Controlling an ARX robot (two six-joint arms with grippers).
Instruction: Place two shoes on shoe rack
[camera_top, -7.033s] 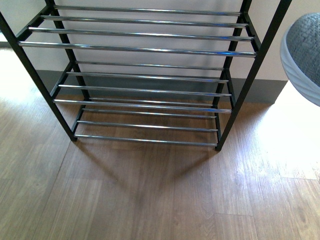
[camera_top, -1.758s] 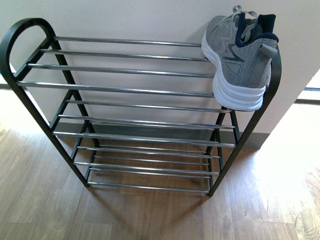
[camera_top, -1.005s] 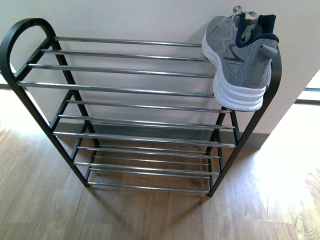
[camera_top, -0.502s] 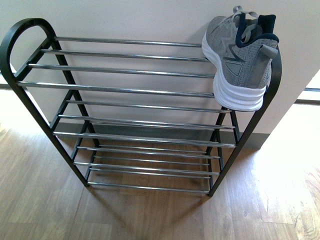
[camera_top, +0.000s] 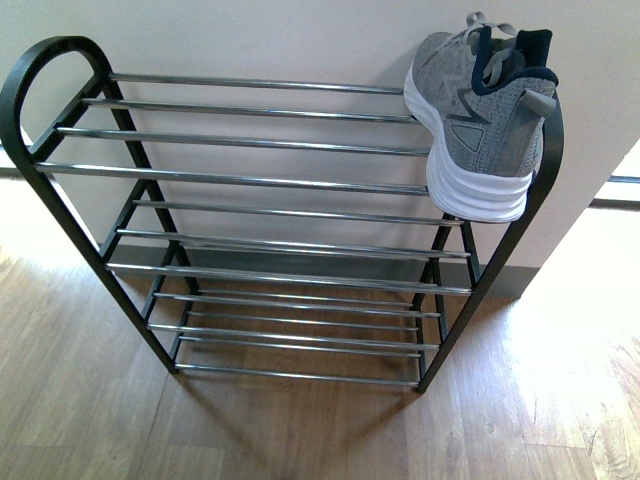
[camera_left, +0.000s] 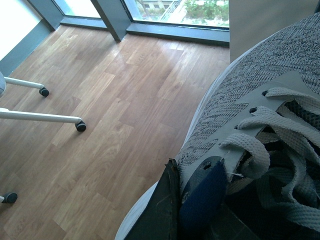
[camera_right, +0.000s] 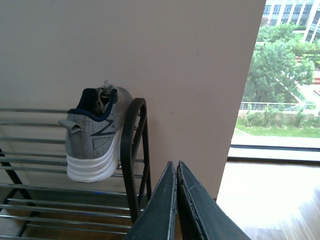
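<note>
While the right claw (camera_right: 176, 165) is pressed together, the left claw (camera_left: 182, 200) seemingly pinches a grey knit sneaker (camera_left: 250, 90).

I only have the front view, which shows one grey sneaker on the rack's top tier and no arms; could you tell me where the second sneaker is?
Observer: The left wrist view shows the left gripper clamped on the navy collar of the second grey sneaker, with wooden floor behind it.
Operator: Thank you. Is the right gripper carrying anything?
Observer: No, the right gripper is shut and empty.
Operator: And where is it pointing?
Observer: Toward the arched right end of the shoe rack, beside the placed sneaker.
</note>
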